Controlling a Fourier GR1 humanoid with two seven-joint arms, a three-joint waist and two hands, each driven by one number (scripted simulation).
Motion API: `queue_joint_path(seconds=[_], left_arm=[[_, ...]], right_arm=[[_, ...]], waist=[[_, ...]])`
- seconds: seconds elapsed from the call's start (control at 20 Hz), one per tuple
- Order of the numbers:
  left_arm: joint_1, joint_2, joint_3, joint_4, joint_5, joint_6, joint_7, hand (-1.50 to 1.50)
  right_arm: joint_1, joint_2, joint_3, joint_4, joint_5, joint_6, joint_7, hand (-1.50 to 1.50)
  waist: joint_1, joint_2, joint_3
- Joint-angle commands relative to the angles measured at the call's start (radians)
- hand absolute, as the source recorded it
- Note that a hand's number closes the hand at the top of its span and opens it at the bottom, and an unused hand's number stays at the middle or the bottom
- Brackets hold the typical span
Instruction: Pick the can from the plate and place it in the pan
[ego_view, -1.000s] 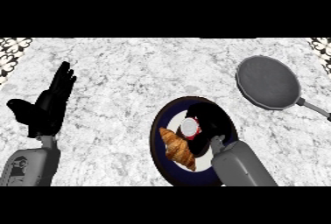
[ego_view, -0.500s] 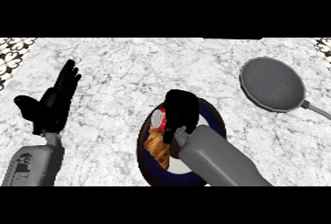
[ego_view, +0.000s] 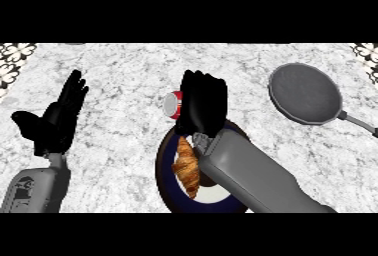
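Two hands: both are in the head view, the left hand (ego_view: 53, 122) well to the left of the plate (ego_view: 163, 176), the right hand (ego_view: 201, 105) over the plate's far edge.
Right hand: its fingers are curled over the can (ego_view: 173, 105) and clamp it; the thumb is hidden.
Can: it is lying sideways in the right hand, just past the plate's far-left rim. Only its red-rimmed pale end shows, sticking out at the hand's left side, and the body is covered by the hand. I cannot tell whether it touches the plate's rim or hangs above it.
Left hand: its fingers are apart and straight, pointing away from the robot with the thumb spread to the left. It holds nothing and rests well apart from the plate.
Plate: dark and round, it lies near the lower middle of the surface (ego_view: 125, 70). Much of its right half is hidden under the grey right forearm (ego_view: 251, 175).
Croissant (ego_view: 187, 167): golden brown, it lies on the plate's left part, running lengthwise from far to near, just beside the right forearm.
Pan (ego_view: 304, 92): grey and round, it sits to the far right of the plate and well apart from it. It has nothing inside.
Pan handle (ego_view: 359, 123): it runs from the pan toward the lower right, away from the plate.
Left forearm (ego_view: 33, 187): grey, it comes in from the lower edge, far left of the plate.
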Motion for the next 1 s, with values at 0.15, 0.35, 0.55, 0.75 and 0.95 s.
queue_joint_path(seconds=[0.15,0.35,0.55,0.75,0.95], left_arm=[[0.013,0.018,0.024,0.018,0.006,-0.011,-0.033,0.00],[0.031,-0.028,-0.018,-0.003,-0.028,0.028,-0.014,0.00],[0.070,-0.016,-0.008,-0.056,-0.008,0.008,-0.006,0.00],[0.027,-0.019,-0.009,-0.042,-0.015,0.016,0.001,0.00],[0.035,-0.009,-0.010,-0.025,-0.012,-0.008,-0.027,0.00]], right_arm=[[0.002,-0.057,-0.213,-0.038,0.050,-0.170,0.000,1.50],[0.064,-0.076,-0.309,-0.104,0.039,-0.242,-0.039,1.50],[0.087,-0.218,-0.461,-0.038,-0.082,-0.216,-0.230,1.50],[0.143,-0.332,-0.555,0.036,-0.139,-0.246,-0.375,1.50],[0.159,-0.420,-0.615,0.261,-0.122,-0.330,-0.526,1.50]], waist=[[-0.005,0.007,0.001],[-0.007,0.005,0.001],[0.003,0.006,0.001],[0.001,0.006,0.001],[0.017,0.013,0.001]])
